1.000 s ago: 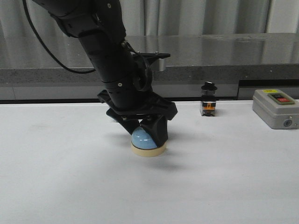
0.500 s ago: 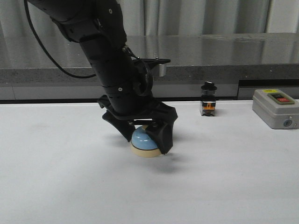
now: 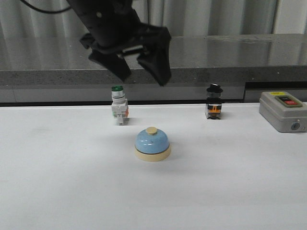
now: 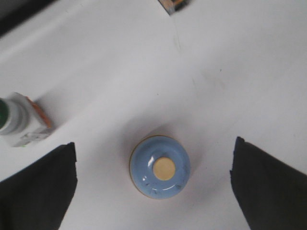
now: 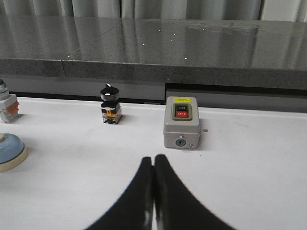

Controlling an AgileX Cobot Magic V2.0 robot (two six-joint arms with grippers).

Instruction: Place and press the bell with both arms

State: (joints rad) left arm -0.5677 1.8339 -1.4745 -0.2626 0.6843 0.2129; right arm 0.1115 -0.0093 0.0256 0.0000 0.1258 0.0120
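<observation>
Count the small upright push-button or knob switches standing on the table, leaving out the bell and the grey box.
2: green-capped switch behind-left of the bell; black-knobbed switch behind-right, near the grey box.

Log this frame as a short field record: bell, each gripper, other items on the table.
bell: upright on the white table, free of both grippers
left gripper: open, empty, raised above the bell
right gripper: shut, empty, low over the table, away from the bell
green-capped switch: behind and left of the bell
black-knob switch: behind and right of the bell
grey box: far right, red button on top
press: done
</observation>
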